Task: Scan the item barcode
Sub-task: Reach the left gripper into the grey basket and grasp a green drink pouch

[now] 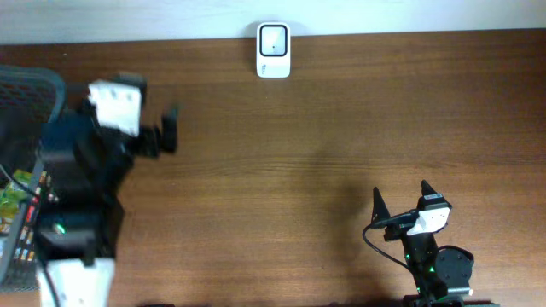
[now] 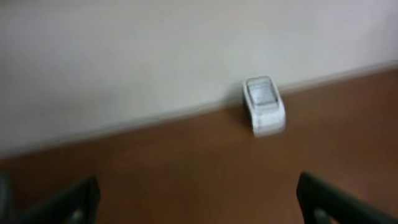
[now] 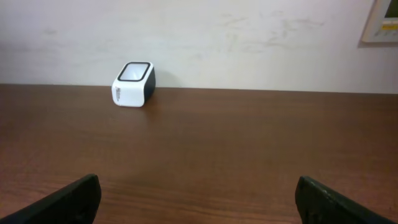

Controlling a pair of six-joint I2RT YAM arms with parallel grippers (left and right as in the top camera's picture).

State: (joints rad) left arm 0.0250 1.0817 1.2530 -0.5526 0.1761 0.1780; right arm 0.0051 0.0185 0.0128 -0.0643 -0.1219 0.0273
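Observation:
The white barcode scanner (image 1: 273,51) with a dark window stands at the table's far edge by the wall; it also shows as the scanner (image 2: 264,104) in the left wrist view and the scanner (image 3: 133,84) in the right wrist view. My left gripper (image 1: 171,130) hovers at the left of the table, open and empty, its jaws wide apart (image 2: 199,205). My right gripper (image 1: 401,189) sits near the front right, open with nothing between its fingers (image 3: 199,202). Colourful packets (image 1: 15,198) lie at the far left; neither gripper holds an item.
A dark mesh basket (image 1: 30,89) stands at the table's left edge, partly hidden by the left arm. The wooden table (image 1: 281,170) stretches between the two arms. A pale wall runs behind the scanner.

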